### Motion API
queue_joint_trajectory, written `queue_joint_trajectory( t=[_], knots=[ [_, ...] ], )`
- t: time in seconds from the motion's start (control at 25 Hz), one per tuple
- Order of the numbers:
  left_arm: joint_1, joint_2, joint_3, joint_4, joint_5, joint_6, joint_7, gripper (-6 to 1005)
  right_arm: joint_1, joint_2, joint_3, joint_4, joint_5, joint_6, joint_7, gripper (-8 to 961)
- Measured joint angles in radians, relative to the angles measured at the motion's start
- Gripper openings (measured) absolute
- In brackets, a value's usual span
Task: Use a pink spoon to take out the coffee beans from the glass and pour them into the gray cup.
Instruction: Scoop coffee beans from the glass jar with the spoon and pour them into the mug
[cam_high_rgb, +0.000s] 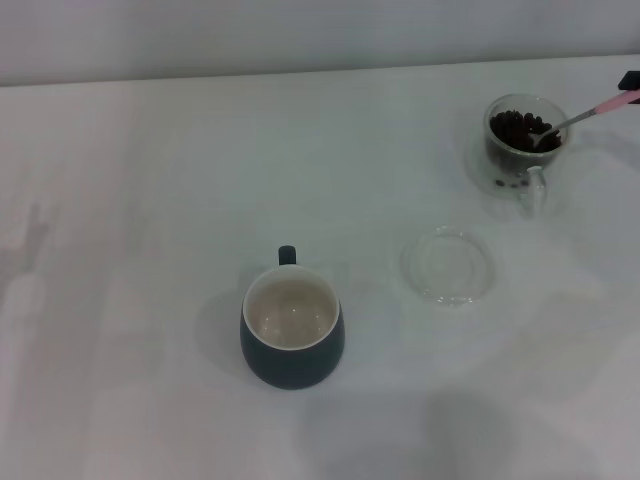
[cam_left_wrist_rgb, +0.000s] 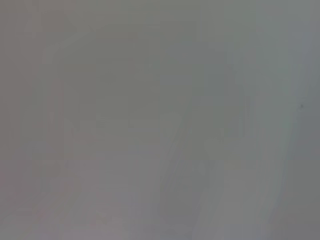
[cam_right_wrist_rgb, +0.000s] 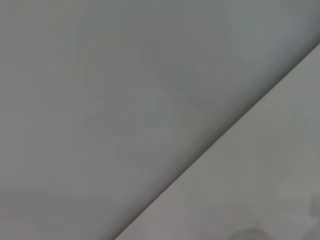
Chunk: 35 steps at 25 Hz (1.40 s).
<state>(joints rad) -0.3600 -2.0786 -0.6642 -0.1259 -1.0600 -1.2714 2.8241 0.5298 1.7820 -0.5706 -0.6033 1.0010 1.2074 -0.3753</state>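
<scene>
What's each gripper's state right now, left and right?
Left gripper: not in view.
Right gripper: only a dark tip shows at the head view's right edge, at the handle end of the pink-handled silver teaspoon; it is nearly shut, most likely on the handle.

White table (cam_high_rgb: 130, 200), clear glass saucer (cam_high_rgb: 448, 264) lying flat right of centre, pale back wall (cam_high_rgb: 300, 35)
</scene>
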Motion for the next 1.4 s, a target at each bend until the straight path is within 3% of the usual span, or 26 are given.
queue_joint_trajectory(
  t=[0.4, 0.92, 1.4],
  knots=[
    [-0.005, 0.0, -0.001, 0.014, 0.0, 0.0, 0.0, 898, -0.006, 0.02, 0.049, 0.011, 0.029, 0.003, 0.009, 198],
    [-0.007, 0.0, -0.002, 0.028, 0.0, 0.0, 0.0, 898, -0.011, 0.019, 0.089, 0.072, 0.051, -0.004, 0.012, 202],
    [-0.009, 0.002, -0.002, 0.028, 0.0, 0.001, 0.0, 899, -0.035, 0.001, 0.118, 0.088, 0.07, 0.002, 0.012, 206]
  ],
)
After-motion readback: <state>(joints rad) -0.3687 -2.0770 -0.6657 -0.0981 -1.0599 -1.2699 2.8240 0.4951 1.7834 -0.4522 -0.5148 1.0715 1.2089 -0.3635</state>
